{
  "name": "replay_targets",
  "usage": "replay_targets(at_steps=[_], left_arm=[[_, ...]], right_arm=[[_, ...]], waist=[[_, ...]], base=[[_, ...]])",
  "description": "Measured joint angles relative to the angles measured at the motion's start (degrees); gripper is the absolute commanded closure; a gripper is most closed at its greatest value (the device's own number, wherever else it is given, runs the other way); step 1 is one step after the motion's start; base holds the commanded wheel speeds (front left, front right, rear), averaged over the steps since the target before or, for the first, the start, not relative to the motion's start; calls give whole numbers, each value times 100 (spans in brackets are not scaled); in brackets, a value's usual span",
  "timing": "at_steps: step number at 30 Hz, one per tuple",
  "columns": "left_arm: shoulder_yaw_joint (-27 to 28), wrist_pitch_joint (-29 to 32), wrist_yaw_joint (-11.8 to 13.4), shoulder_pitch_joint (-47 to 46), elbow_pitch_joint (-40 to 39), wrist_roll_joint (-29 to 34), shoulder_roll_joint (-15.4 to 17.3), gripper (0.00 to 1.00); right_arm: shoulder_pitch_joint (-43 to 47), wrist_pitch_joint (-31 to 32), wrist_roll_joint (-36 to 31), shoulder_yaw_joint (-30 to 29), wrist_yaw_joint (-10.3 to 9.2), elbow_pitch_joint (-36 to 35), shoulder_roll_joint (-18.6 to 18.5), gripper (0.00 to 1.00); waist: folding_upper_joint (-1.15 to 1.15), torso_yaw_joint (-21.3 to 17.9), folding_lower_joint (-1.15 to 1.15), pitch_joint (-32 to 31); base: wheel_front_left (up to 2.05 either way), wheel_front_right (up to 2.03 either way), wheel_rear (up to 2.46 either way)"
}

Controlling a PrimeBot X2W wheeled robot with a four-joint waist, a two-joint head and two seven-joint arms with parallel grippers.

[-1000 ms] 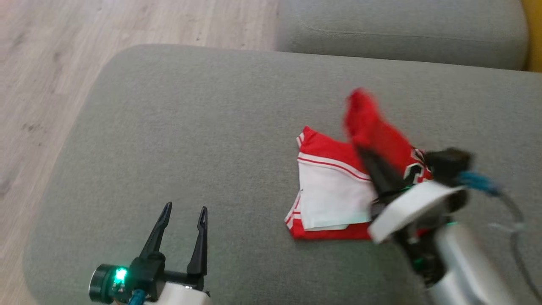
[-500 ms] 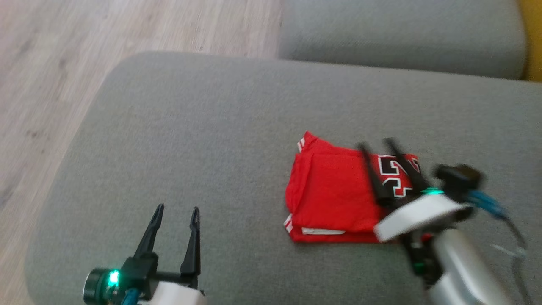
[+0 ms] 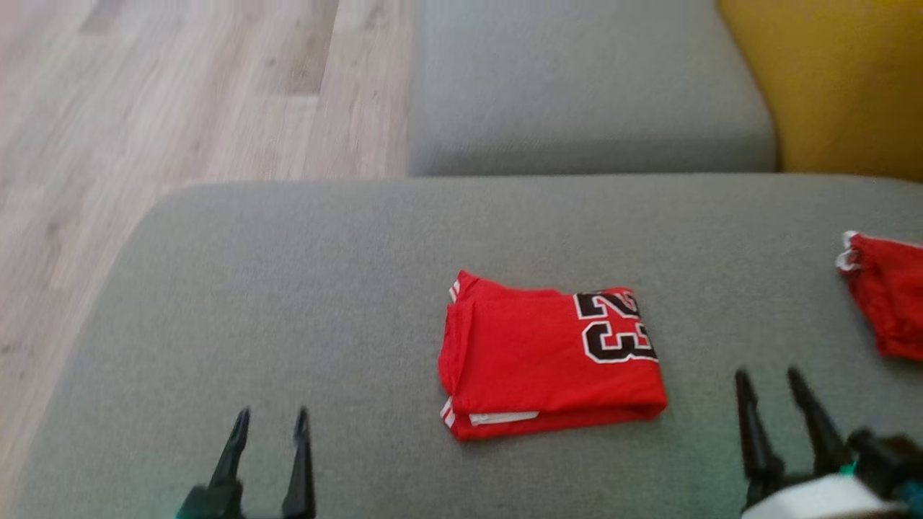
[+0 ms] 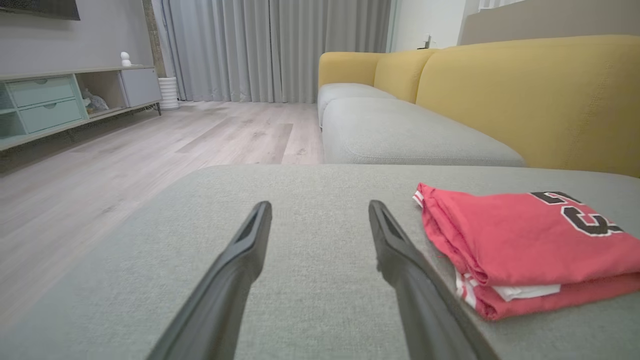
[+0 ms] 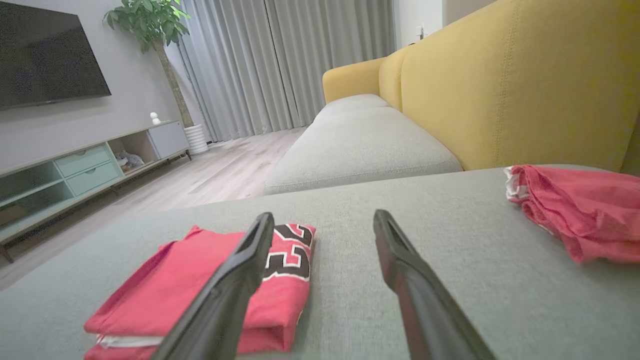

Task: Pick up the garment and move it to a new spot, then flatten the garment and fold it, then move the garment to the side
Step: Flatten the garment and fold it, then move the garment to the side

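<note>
Left claw (image 3: 272, 414) and right claw (image 3: 766, 375) sit at the near edge of the head view, each with its fingers spread and nothing between them. Between the two, a little farther out, the red shirt (image 3: 548, 360) lies on the grey cushion (image 3: 288, 288) as a tidy folded rectangle, number 23 on top. I judge the moving, flattening and folding done; only shifting the shirt to the side is left. Another red cloth (image 3: 887, 303) lies crumpled at the right, well apart from the shirt.

From the left wrist, the spread fingers point past the shirt, which lies just to their right. This low angle shows the stacked layers and a white strip more plainly than the head view does.

From the right wrist, the shirt lies to the left, partly behind one finger. The crumpled cloth is to the right, near the yellow backrest (image 5: 525, 90).
</note>
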Motion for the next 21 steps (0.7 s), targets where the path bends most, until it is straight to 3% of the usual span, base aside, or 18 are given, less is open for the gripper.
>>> replay_targets(at_steps=[7,21], left_arm=[[394,0,-250,673,192,167,-118,0],[848,0,-611,889,348,691,-367,0]], right_arm=[[760,1,-410,219,0,-152,196,0],[900,1,-719,91,0,-109,421,0]], waist=[[0,-176,0,-356],[0,-124,0,-509]], base=[[0,0,0],[0,0,0]])
